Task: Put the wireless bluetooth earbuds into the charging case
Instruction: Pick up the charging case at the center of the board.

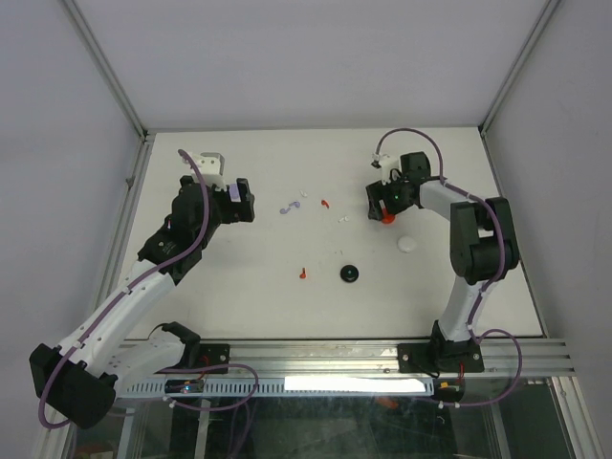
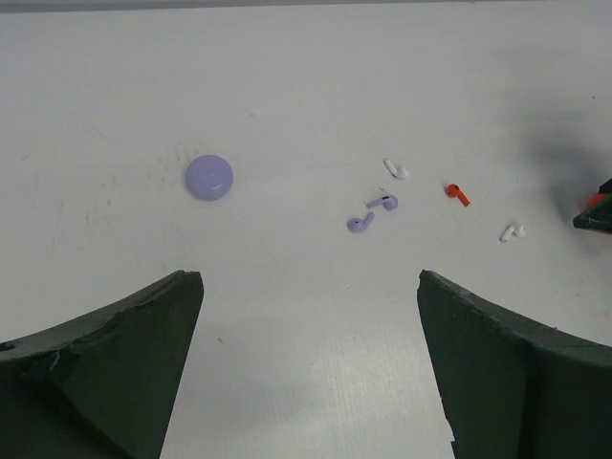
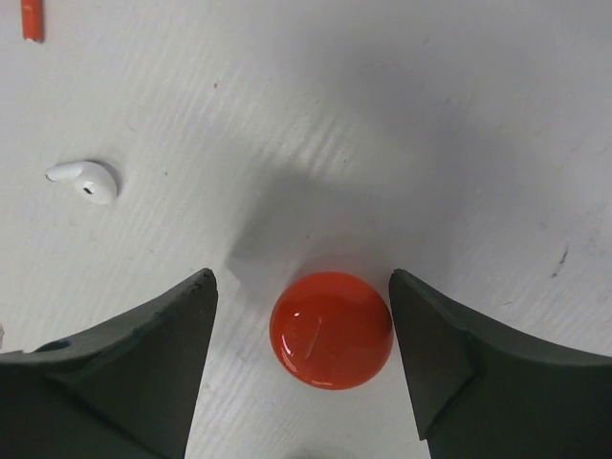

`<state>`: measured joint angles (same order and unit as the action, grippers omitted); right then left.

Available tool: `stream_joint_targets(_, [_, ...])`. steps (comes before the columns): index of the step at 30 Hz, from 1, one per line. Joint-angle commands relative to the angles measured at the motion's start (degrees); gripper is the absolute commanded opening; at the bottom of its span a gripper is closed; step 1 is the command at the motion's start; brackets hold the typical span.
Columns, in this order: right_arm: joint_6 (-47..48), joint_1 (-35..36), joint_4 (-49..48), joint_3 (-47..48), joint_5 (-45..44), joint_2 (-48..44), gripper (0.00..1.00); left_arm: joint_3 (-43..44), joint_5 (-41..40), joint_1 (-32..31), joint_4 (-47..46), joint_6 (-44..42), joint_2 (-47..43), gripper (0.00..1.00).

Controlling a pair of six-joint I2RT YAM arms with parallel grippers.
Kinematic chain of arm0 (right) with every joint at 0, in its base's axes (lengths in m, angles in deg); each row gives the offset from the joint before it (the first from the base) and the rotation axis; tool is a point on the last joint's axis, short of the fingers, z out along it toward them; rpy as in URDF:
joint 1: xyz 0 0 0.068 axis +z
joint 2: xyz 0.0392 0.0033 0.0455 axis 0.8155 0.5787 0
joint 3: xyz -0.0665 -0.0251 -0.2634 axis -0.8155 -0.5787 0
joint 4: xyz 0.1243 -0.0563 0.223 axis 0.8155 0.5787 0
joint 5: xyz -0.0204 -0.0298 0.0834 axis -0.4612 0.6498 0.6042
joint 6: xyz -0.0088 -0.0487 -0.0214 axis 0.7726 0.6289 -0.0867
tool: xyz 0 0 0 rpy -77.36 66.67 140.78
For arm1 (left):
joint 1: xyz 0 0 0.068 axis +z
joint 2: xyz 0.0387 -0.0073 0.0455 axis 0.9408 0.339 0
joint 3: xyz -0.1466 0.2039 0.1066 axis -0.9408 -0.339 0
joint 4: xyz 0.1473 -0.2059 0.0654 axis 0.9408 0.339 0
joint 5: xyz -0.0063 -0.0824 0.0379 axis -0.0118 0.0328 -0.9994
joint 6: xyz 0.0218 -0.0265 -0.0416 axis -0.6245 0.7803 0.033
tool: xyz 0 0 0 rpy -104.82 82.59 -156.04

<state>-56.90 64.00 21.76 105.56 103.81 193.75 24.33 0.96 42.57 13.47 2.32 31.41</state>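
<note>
The wireless bluetooth earbuds (image 2: pixel 382 202), tiny glossy short-stemmed buds in lavender, white and red, lie loose on the matte white surface (image 1: pixel 287 306), scattered left of the smooth, round red case (image 3: pixel 331 330). I see the right gripper (image 3: pixel 301 287) angled down over that case, jaws apart on either side of it. Well left of the case, the left gripper (image 2: pixel 311 287) hangs high on its outstretched arm, jaws spread wide, holding nothing.

Left hand (image 2: pixel 308 287) gaping wide, right hand (image 3: pixel 302 279) parted, arms outstretched
</note>
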Motion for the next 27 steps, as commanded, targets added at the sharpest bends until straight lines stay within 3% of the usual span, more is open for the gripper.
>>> stream_joint_targets(1, [1.4, 0.0, 3.5, -0.1, 2.6, -3.3, 0.75, 0.9, 2.1, 1.0, -1.8, 1.0, 0.0, 0.99])
stream_joint_targets(13, [0.8, 0.5, 4.5, -4.3, 1.0, -7.9, 0.72, 1.0, 3.3, 1.2, -1.8, 1.3, 0.1, 0.99])
stream_joint_targets(27, [1.9, 2.6, -1.7, -6.7, -6.6, -7.3, 0.66, 1.1, 3.7, 1.5, -1.7, 1.5, 0.5, 0.99])
